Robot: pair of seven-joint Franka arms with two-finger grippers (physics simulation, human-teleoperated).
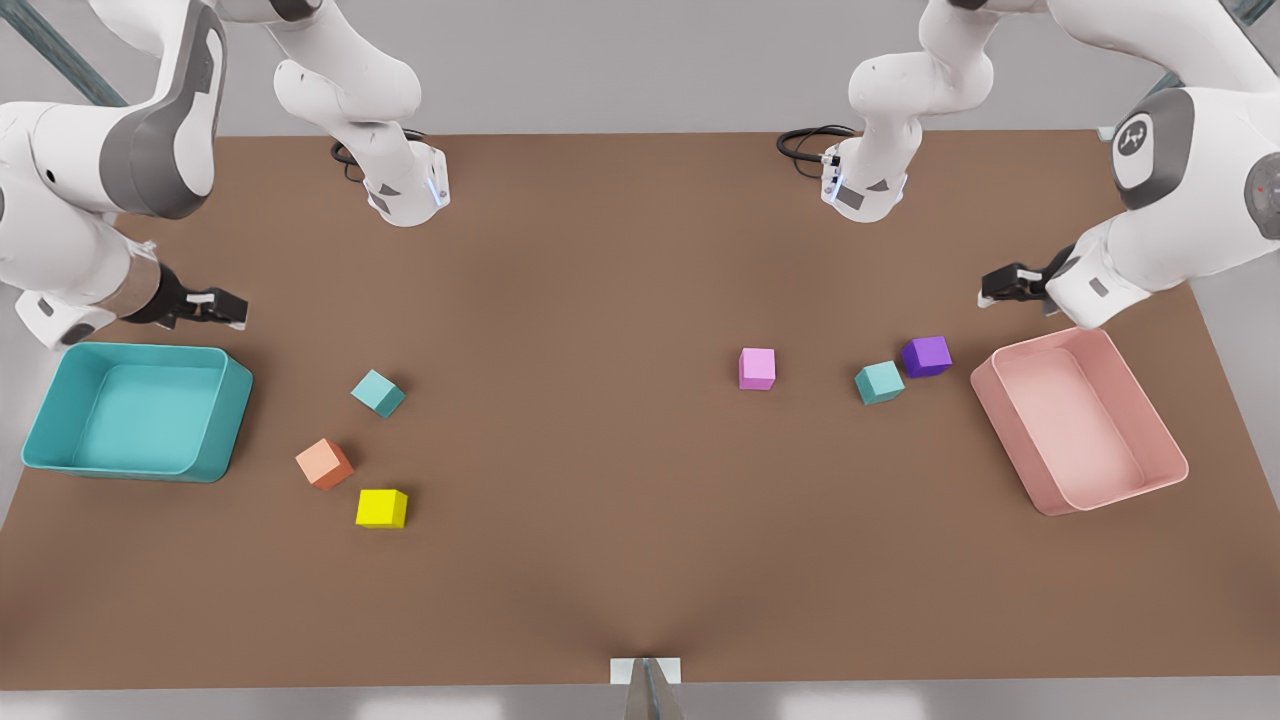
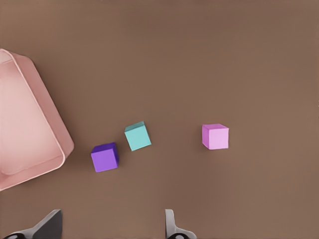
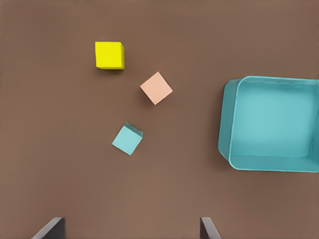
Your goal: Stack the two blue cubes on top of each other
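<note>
One teal cube (image 1: 879, 382) (image 2: 137, 136) lies on the front view's right, between a purple cube (image 1: 926, 356) (image 2: 104, 157) and a pink cube (image 1: 757, 368) (image 2: 215, 136). The other teal cube (image 1: 378, 392) (image 3: 127, 139) lies on the front view's left. My left gripper (image 1: 1005, 283) (image 2: 111, 214) hovers open above the table on the front view's right, beyond the purple cube. Over the far edge of the teal tray, on the front view's left, my right gripper (image 1: 215, 305) (image 3: 130, 221) hangs open. Neither holds anything.
A teal tray (image 1: 45, 410) (image 3: 227, 119) stands at the front view's left, a pink tray (image 1: 1150, 420) (image 2: 47, 114) at its right. An orange cube (image 1: 324, 463) (image 3: 156, 87) and a yellow cube (image 1: 381, 508) (image 3: 109, 55) lie near the left teal cube. Both arm bases stand at the table's far edge.
</note>
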